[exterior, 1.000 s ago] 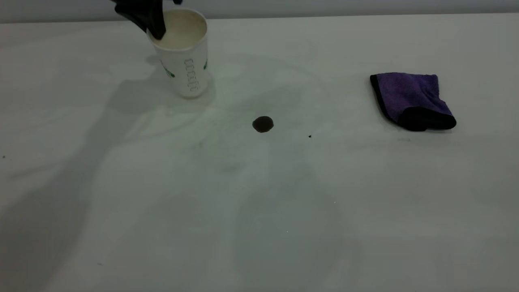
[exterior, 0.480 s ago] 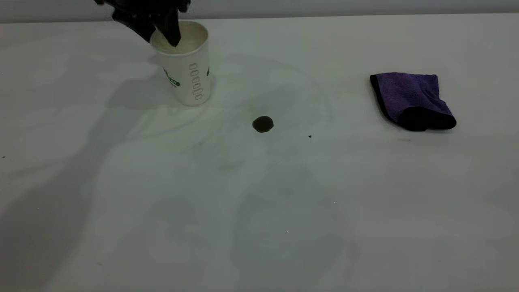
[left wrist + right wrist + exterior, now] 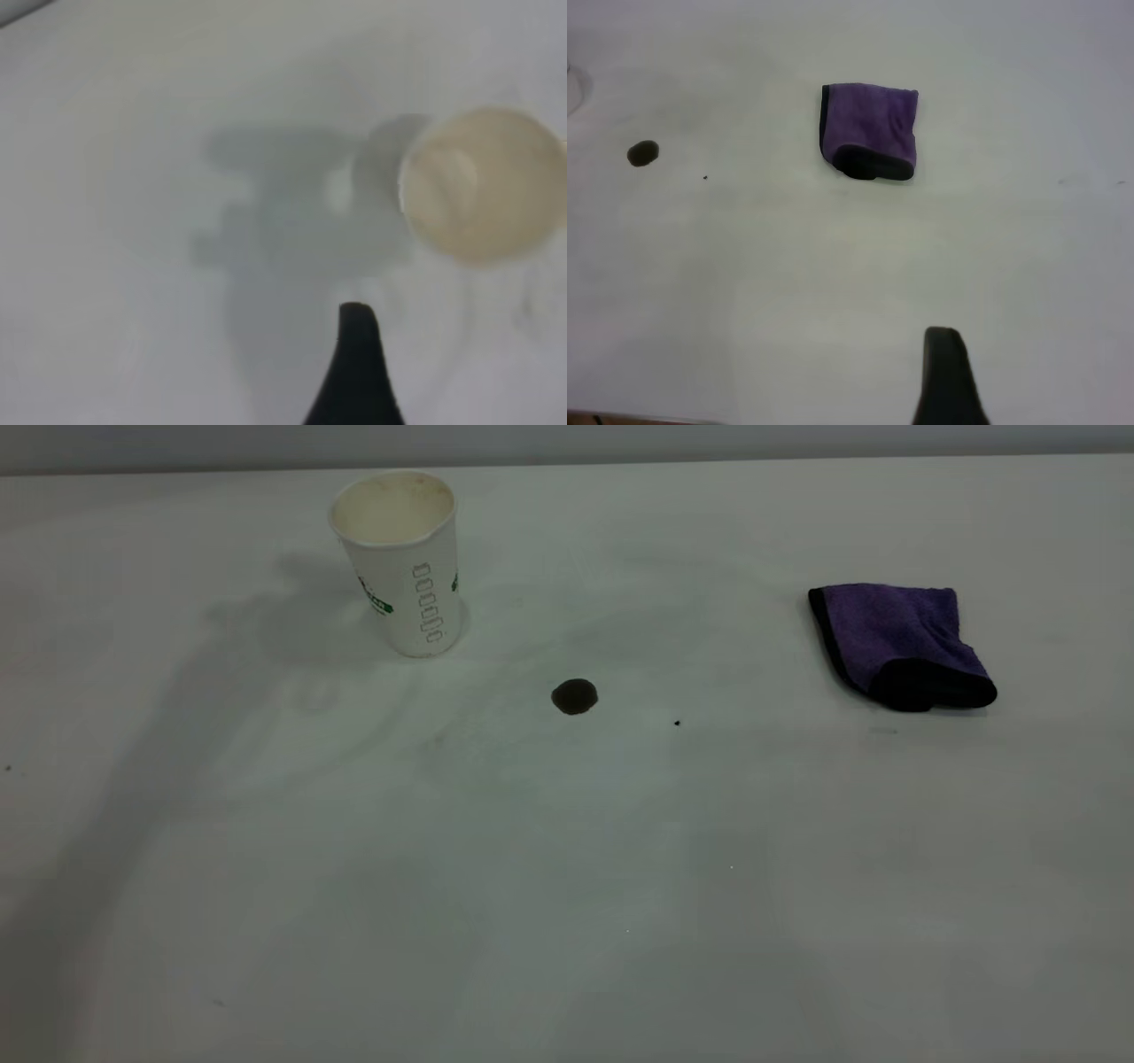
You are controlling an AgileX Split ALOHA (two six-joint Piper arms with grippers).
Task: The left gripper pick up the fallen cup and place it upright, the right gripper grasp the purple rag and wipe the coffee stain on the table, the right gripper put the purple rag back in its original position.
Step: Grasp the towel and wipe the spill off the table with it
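Note:
The cup [image 3: 400, 567] stands upright on the table [image 3: 567, 886] at the far left, its cream inside showing. The left wrist view looks down into the cup [image 3: 483, 186]. My left gripper [image 3: 356, 372] shows there as a dark shape, raised above the table beside the cup, apart from it and holding nothing. The coffee stain [image 3: 575, 696] lies right of the cup, near the middle; it also shows in the right wrist view [image 3: 643, 153]. The purple rag [image 3: 899, 645] lies folded at the right. My right gripper [image 3: 946, 376] hangs well short of the rag [image 3: 870, 131]. Neither gripper shows in the exterior view.
A tiny black speck [image 3: 677, 723] lies right of the stain. The table's far edge [image 3: 709, 459] runs just behind the cup. Arm shadows fall across the left side of the table.
My left gripper has let go of the cup's rim and lifted out of the exterior view. The cup has settled upright. The rag and the stain have not moved.

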